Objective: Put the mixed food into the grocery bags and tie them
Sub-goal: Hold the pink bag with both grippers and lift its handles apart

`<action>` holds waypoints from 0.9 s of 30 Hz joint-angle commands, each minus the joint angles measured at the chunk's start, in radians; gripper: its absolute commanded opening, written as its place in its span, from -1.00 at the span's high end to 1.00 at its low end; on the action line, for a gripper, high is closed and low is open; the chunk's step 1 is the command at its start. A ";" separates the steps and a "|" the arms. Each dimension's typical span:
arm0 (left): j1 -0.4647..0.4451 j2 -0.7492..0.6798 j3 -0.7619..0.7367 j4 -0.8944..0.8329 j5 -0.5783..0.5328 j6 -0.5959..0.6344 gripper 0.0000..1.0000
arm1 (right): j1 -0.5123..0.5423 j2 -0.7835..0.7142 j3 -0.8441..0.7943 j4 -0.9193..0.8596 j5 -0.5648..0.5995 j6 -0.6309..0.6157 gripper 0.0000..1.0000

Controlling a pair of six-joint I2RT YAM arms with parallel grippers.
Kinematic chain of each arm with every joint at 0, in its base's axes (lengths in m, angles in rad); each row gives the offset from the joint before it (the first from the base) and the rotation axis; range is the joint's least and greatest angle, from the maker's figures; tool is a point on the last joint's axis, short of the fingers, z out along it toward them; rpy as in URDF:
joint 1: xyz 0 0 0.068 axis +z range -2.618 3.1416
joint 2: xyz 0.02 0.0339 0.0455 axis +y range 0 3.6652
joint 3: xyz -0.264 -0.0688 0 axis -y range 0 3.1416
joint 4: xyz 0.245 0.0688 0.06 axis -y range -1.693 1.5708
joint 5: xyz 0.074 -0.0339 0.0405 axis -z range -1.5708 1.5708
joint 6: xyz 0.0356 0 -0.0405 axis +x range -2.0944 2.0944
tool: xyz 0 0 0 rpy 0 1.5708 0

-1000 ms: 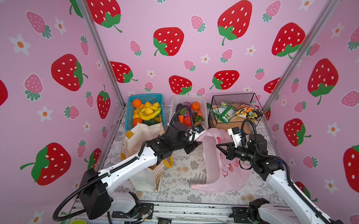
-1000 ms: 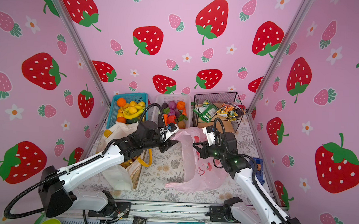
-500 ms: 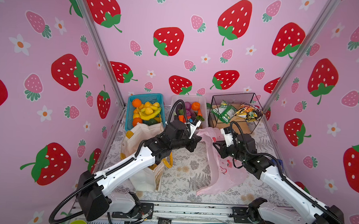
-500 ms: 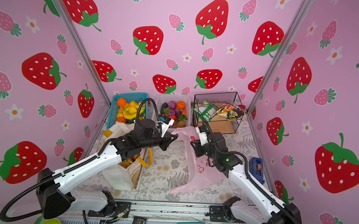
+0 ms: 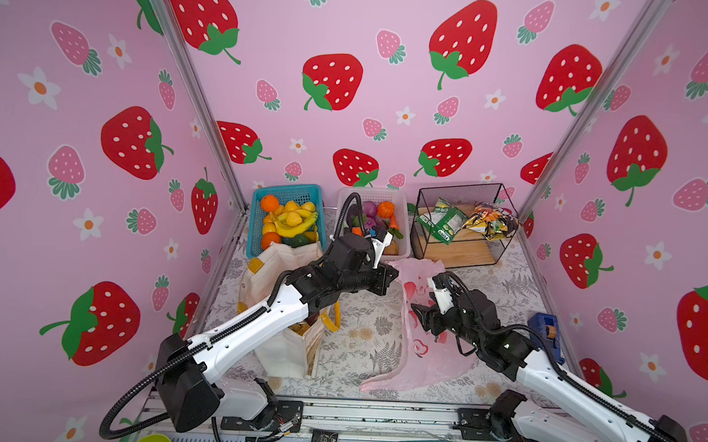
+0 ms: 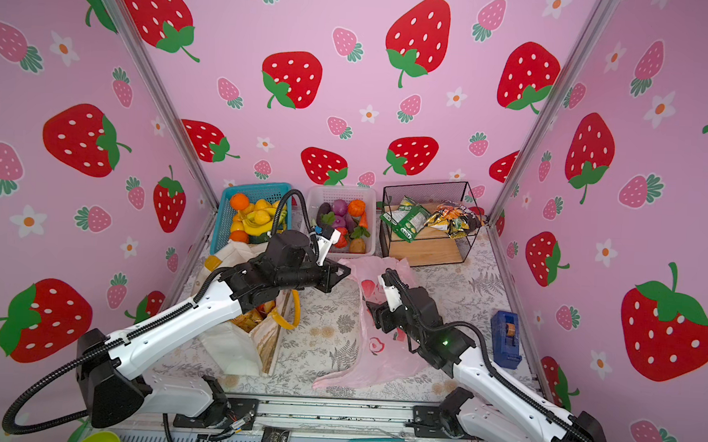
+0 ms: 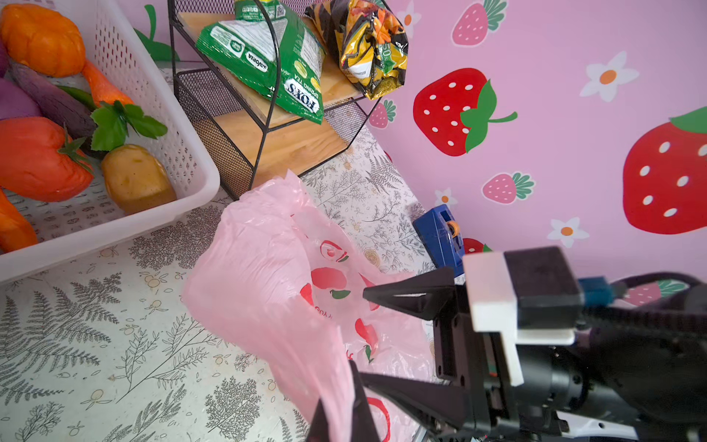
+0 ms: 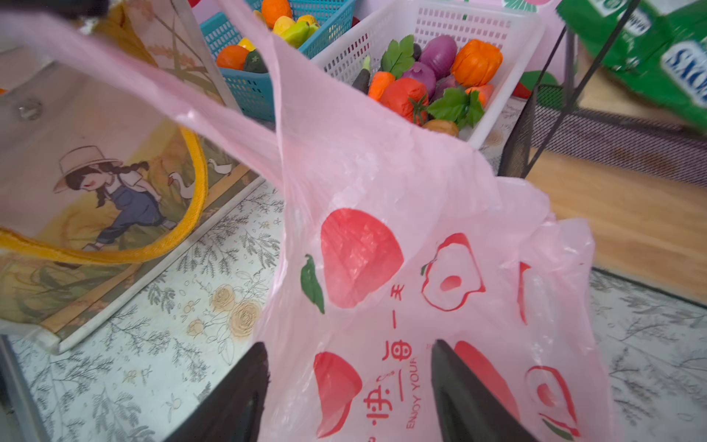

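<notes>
One pink bag (image 5: 434, 361), three baskets (image 5: 289, 188) (stocked)

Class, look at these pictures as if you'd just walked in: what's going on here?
Two robot arms are working on the pink plastic bag. The left gripper is shut on a pulled-up edge of it; the right gripper stands open against its printed side. The toy vegetables sit in the white basket and the snack packets in the wire rack, not yet bagged.
</notes>
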 commanded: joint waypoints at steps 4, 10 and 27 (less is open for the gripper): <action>-0.002 0.014 0.061 -0.026 -0.006 -0.020 1.00 | 0.096 0.004 -0.062 0.136 0.043 0.050 -0.69; -0.002 0.016 0.066 -0.035 -0.010 -0.012 1.00 | 0.171 0.128 -0.064 0.192 0.143 0.078 -0.81; 0.018 -0.035 0.026 -0.053 -0.047 0.008 1.00 | 0.182 0.103 -0.043 0.007 0.326 0.137 -0.34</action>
